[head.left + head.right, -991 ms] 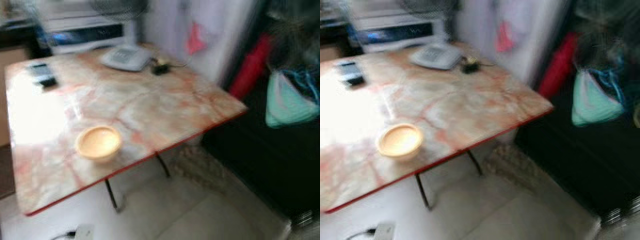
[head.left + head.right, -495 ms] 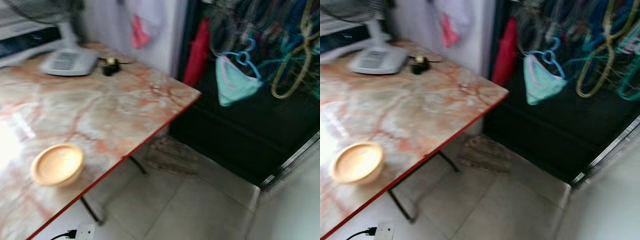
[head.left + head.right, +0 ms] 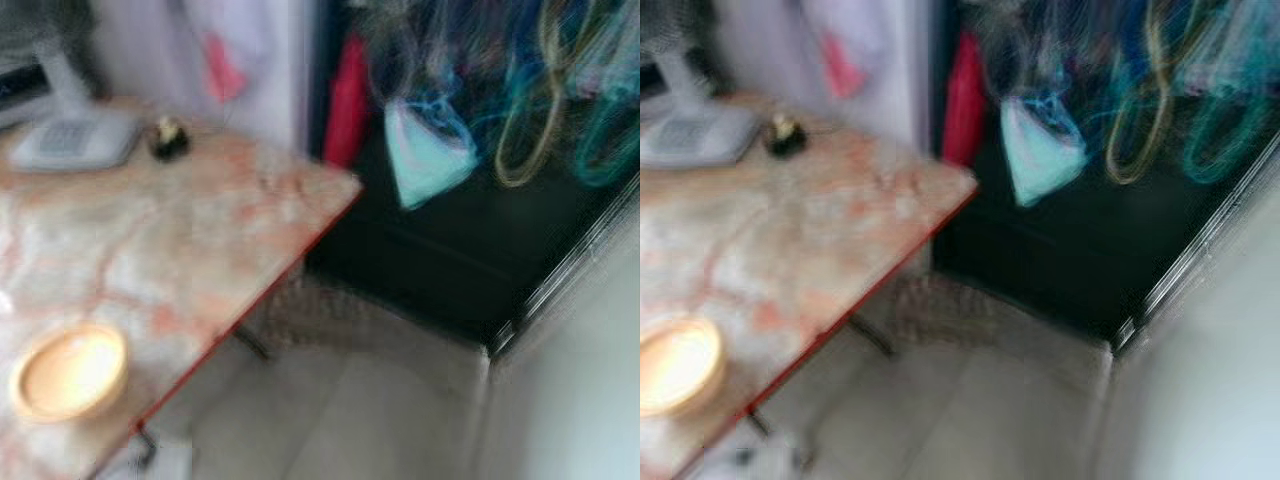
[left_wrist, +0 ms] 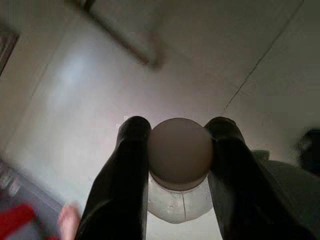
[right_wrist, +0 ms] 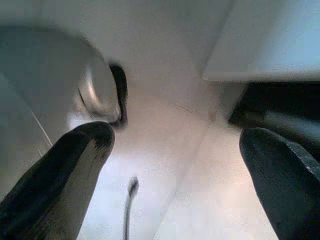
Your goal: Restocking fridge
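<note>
Bottle (image 4: 179, 165), round-capped, sits clamped in my left end effector (image 4: 179, 150), hanging low over the floor (image 4: 90, 100); my right end effector (image 5: 180, 165) is spread wide, holding nothing. The head view has swung right in 1 second: the counter (image 3: 150, 250) and bowl (image 3: 68, 370) slid left, hangers (image 3: 520, 130) came in. I judge I am turning in search of the fridge.

A marble table (image 3: 150, 230) spans nine o'clock, a bowl (image 3: 68, 371) at eight; hangers (image 3: 530, 120) crowd one o'clock.
</note>
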